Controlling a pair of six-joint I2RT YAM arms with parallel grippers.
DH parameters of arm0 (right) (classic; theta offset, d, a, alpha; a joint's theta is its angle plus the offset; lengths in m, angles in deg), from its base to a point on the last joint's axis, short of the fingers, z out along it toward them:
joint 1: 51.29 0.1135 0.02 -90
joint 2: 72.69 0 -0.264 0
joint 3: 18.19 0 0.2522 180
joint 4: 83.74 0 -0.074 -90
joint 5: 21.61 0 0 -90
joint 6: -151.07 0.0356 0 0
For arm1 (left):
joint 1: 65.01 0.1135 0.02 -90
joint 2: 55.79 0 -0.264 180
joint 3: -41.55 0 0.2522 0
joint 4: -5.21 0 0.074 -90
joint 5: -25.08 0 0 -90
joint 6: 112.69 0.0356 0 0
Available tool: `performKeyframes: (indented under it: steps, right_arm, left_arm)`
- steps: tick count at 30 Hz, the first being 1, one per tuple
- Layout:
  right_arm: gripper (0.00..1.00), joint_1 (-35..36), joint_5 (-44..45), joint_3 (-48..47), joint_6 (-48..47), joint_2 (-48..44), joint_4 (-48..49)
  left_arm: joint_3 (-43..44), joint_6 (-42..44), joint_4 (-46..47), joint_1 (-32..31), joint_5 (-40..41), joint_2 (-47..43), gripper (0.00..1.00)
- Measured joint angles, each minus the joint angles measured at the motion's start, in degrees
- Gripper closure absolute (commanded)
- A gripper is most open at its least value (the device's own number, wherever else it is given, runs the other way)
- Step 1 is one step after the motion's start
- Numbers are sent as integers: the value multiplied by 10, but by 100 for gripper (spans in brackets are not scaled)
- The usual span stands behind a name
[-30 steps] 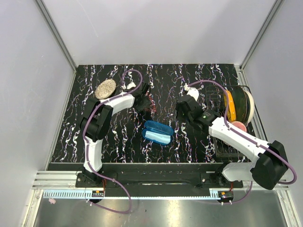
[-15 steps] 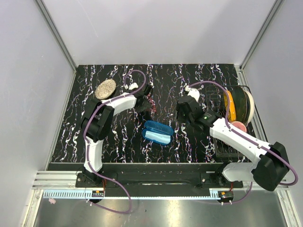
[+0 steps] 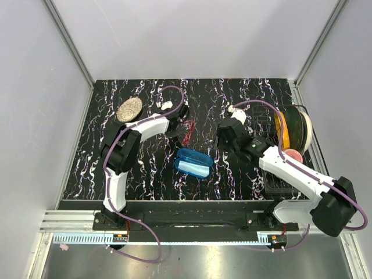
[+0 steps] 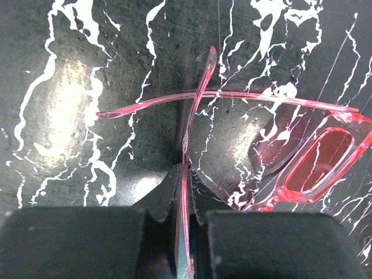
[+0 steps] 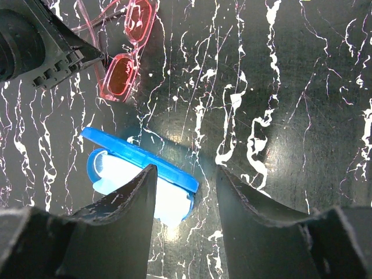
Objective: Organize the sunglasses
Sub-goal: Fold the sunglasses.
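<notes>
The left pincer (image 4: pixel 185 231) is pinching one thin temple of the sunglasses (image 4: pixel 318 160), their slim pink frame showing translucent rosy lenses; the right pincer (image 5: pixel 186 173) is hanging half-open, empty.

Seen from above, bare table (image 3: pixel 87 157) runs down the left side and along the upper edge, broken only by a round woven mat (image 3: pixel 129 109) at upper left. The centre is crowded. The open blue case (image 3: pixel 193 162) lies between the arms, and the sunglasses (image 3: pixel 188 130) sit just above it at the left pincer (image 4: pixel 185 232). A narrow bare strip separates the case from the right pincer (image 5: pixel 186 174). A wire rack (image 3: pixel 263 123) fills the right edge.
</notes>
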State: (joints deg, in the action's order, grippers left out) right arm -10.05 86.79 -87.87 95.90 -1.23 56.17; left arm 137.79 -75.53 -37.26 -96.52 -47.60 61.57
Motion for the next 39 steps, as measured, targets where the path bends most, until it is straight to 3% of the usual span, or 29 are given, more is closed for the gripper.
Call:
performKeyframes:
  steps: [8,17,23,29,39]
  right_arm:
    - [49,0,-10,0,2,-8,0]
    - [47,0,-16,-43,-6,-57,-23]
    - [29,0,-44,-125,-23,-125,-31]
    - [17,-2,-161,-175,-47,-189,0]
    - [17,-3,-434,-189,-51,-144,96]
  left_arm:
    - [0,113,12,0,6,-71,100]
    - [-73,283,113,0,-33,-308,100]
    - [-161,373,147,0,-129,-473,100]
    - [-198,427,140,-1,-249,-604,100]
    - [-203,469,142,-4,-429,-713,100]
